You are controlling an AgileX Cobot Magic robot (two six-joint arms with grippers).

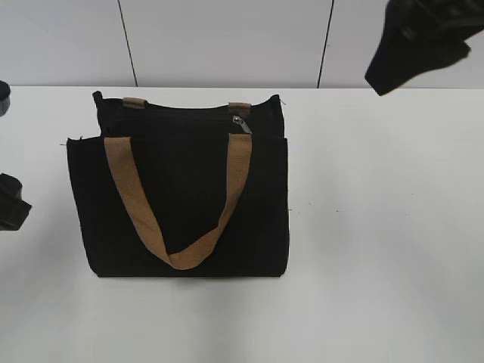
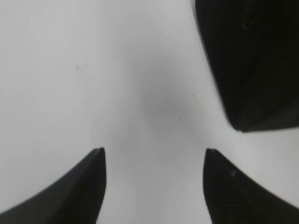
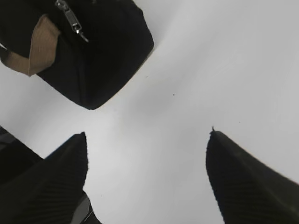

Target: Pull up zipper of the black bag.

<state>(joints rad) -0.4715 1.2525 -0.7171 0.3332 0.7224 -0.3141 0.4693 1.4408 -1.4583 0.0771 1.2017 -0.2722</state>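
Note:
The black bag stands upright on the white table, with a tan handle looped over its front. The zipper line runs along its top edge, with the silvery pull tab near the right end. The tab also shows in the right wrist view on the bag's corner. My right gripper is open and empty, raised above the table to the right of the bag. My left gripper is open and empty, low at the table's left edge, with a bag corner ahead.
The white table stretches right of and in front of the bag. A white panelled wall stands behind. My left gripper shows at the far left edge.

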